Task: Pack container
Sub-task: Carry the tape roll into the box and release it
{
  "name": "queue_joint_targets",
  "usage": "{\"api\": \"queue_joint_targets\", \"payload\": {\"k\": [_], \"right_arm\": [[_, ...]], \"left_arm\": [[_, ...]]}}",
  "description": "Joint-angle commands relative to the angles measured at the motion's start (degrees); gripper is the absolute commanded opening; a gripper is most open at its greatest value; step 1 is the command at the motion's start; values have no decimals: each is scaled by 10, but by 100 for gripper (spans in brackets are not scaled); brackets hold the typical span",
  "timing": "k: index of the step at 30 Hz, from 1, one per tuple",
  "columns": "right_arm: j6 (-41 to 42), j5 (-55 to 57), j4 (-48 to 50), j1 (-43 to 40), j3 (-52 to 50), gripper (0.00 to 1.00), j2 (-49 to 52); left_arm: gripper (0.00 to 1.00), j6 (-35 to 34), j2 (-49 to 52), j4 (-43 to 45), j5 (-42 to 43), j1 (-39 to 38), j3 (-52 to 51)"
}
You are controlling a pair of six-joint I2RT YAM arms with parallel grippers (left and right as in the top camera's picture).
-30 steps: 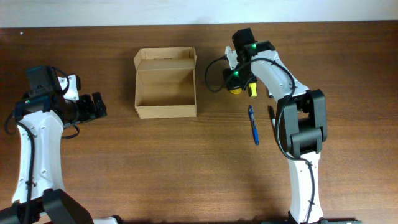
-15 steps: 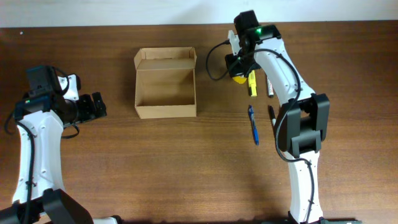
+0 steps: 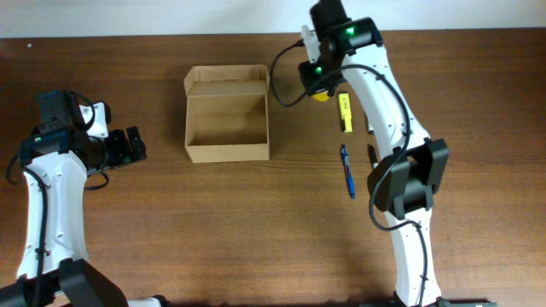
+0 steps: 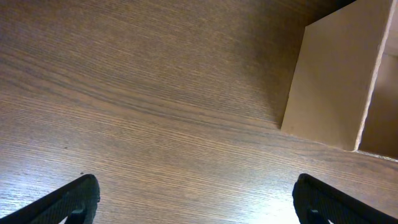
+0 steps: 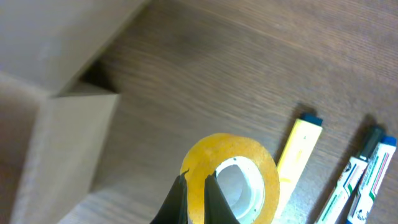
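Observation:
The container (image 3: 227,150) is an open tan cardboard box left of centre, with its lid flap folded back at the far side. It also shows in the left wrist view (image 4: 323,81) and the right wrist view (image 5: 62,130). My right gripper (image 3: 317,83) (image 5: 196,178) is shut on the rim of a yellow tape roll (image 3: 321,96) (image 5: 264,165). It holds the roll above the table, just right of the box's far right corner. My left gripper (image 3: 132,145) (image 4: 196,199) is open and empty, left of the box.
A yellow highlighter (image 3: 345,113) (image 5: 297,149) lies right of the tape roll. A blue pen (image 3: 348,170) lies nearer the front. White markers with blue and green caps (image 5: 360,174) lie beside the highlighter.
My right gripper has lifted the tape roll and carried it toward the far side and left, nearer the box's far right corner. The left arm has not moved.

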Motion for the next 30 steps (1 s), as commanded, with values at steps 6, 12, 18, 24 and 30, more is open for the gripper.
{"api": "queue_joint_targets", "payload": {"k": [6, 12, 18, 24, 30], "right_arm": [[-21, 6, -47, 110, 93, 4, -11], [-45, 6, -46, 195, 93, 4, -11], [-106, -1, -21, 226, 70, 4, -5], [-158, -18, 50, 221, -13, 4, -5], [-160, -18, 124, 221, -99, 4, -5]], "left_arm": [[100, 11, 2, 0, 10, 2, -2], [100, 11, 2, 0, 10, 2, -2], [100, 11, 2, 0, 10, 2, -2], [100, 11, 2, 0, 10, 2, -2], [100, 11, 2, 0, 10, 2, -2]]}}
